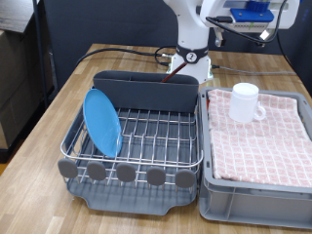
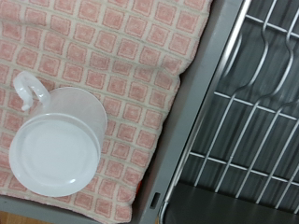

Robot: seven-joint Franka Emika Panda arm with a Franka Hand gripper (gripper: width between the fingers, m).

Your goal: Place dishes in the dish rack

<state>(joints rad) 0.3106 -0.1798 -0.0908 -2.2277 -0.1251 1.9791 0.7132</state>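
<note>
The light-blue plate (image 1: pixel 101 121) stands on edge in the silver wire dish rack (image 1: pixel 146 136), at the rack's left in the exterior view. The white mug (image 1: pixel 246 101) sits on the pink-checked cloth (image 1: pixel 263 136), to the right of the rack. In the wrist view the mug (image 2: pixel 56 145) is seen from straight above, with its handle (image 2: pixel 28 89) showing and the rack's wires (image 2: pixel 248 112) beside it. A slim reddish-brown piece (image 1: pixel 173 70), perhaps the wooden spoon, sticks up at the dark grey caddy (image 1: pixel 146 90). The gripper shows only in the exterior view, at the top right.
The cloth covers a grey plastic crate (image 1: pixel 255 200) that stands against the rack's right side. Grey round tabs (image 1: pixel 127 173) and a grey tray (image 1: pixel 136 200) line the rack's front. The arm's base (image 1: pixel 192 54) stands behind the caddy on the wooden table (image 1: pixel 39 136).
</note>
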